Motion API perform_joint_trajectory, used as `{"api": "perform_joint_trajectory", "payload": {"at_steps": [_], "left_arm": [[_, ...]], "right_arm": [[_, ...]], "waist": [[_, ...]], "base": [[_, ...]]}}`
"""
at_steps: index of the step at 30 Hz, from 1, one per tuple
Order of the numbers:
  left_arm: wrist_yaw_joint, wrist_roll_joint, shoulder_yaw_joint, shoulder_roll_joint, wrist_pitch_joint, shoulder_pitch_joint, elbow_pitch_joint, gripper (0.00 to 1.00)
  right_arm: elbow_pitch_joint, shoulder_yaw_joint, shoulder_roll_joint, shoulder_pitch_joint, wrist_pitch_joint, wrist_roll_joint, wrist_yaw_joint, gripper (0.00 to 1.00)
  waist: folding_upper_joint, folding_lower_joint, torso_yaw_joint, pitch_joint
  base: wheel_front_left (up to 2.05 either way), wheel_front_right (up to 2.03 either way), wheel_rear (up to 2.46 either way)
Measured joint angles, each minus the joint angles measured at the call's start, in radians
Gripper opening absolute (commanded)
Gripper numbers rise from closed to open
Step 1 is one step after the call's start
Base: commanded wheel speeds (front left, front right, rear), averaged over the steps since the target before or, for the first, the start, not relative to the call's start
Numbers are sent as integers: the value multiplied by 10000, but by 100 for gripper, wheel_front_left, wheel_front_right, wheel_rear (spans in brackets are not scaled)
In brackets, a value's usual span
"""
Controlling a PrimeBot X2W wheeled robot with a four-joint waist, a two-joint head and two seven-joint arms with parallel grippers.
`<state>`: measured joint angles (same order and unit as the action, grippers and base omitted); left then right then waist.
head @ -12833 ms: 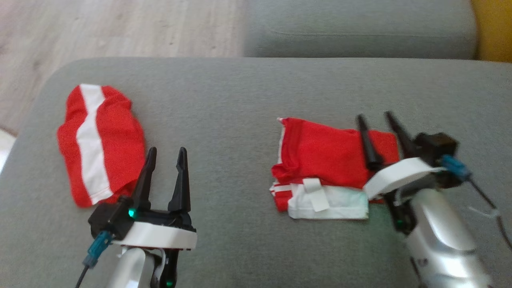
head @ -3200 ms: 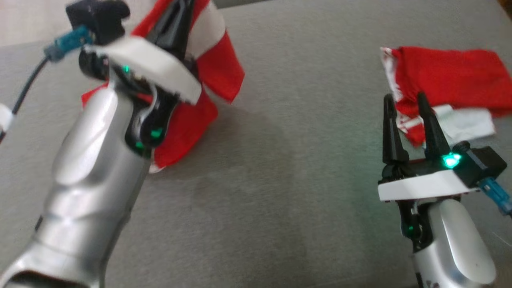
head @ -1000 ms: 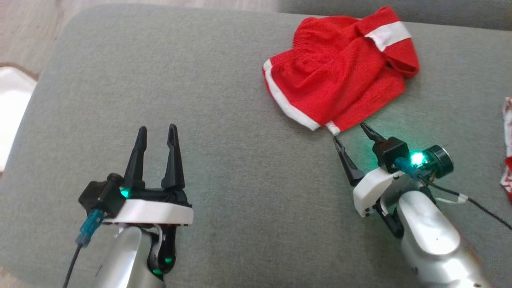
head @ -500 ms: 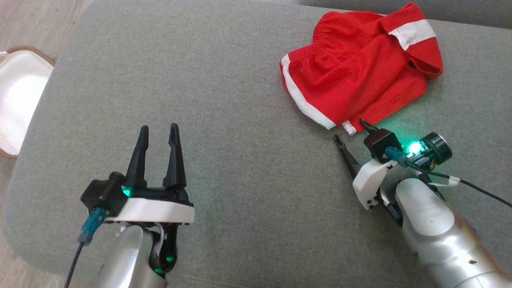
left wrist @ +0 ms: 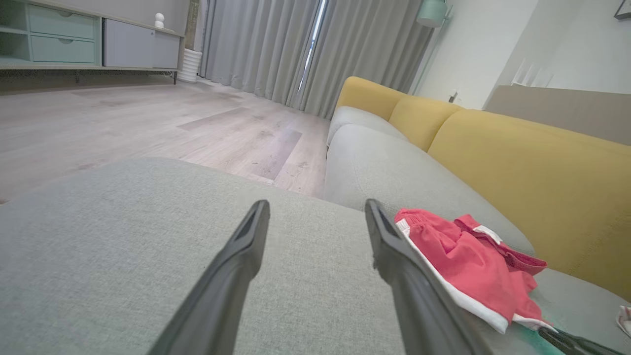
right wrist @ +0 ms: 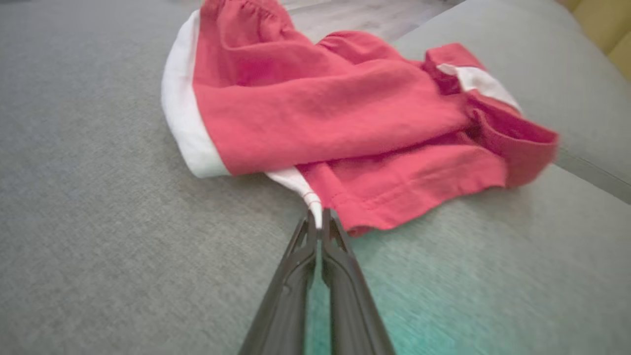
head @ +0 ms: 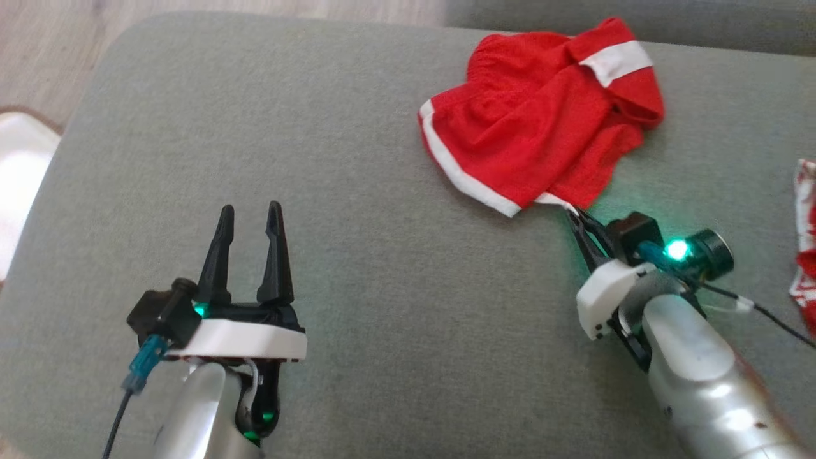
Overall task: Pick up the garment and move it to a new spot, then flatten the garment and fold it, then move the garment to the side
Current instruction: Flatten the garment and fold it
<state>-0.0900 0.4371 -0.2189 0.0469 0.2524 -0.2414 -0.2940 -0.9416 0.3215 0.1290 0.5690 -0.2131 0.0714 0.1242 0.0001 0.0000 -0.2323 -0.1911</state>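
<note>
Garment [head: 542,127] lies crumpled on the sofa cushion [head: 319,127], only its white hem corner [right wrist: 300,185] pinched in the closed right fingers [head: 579,222], so a tug could slip that thin bite or bunch it further; left fingers [head: 274,220] hover open, empty.

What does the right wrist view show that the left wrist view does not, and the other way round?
Right wrist view: the right gripper shut on a white-edged corner of the red shorts, seen close. Left wrist view: the open left gripper, the wooden floor, grey curtains, a cabinet and the yellow backrest. Both: the shorts lying crumpled on the grey cushion.
</note>
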Motion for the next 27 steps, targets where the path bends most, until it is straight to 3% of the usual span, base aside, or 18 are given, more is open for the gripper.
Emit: {"api": "perform_joint_trajectory", "payload": {"at_steps": [9,17,18,19,27], "left_arm": [[-77,-157,253,-6,13,278,-8,100],[-128,-157,232,-8,13,361,-13,100],[-128,-157,232,-8,13,365,-27,100],[-130,-159,228,-8,13,365,-54,100],[-157,-157,199,-8,13,380,-113,100]], "right_arm": [[1275,-1317,539,-1916,-125,-539,0,0],[2320,-2194,1043,-2731,725,-474,0,0],[2429,-2328,1062,-2816,740,-370,0,79],[2598,-2491,1043,-2904,740,-351,0,100],[4259,-2763,127,-3198,382,-531,0,100]], "waist": [[0,-1,1102,582],[0,-1,1680,896],[0,-1,1701,913],[0,-1,1711,925],[0,0,1449,937]], "base": [[0,0,0],[0,0,0],[0,0,0],[0,0,0],[0,0,0]]}}
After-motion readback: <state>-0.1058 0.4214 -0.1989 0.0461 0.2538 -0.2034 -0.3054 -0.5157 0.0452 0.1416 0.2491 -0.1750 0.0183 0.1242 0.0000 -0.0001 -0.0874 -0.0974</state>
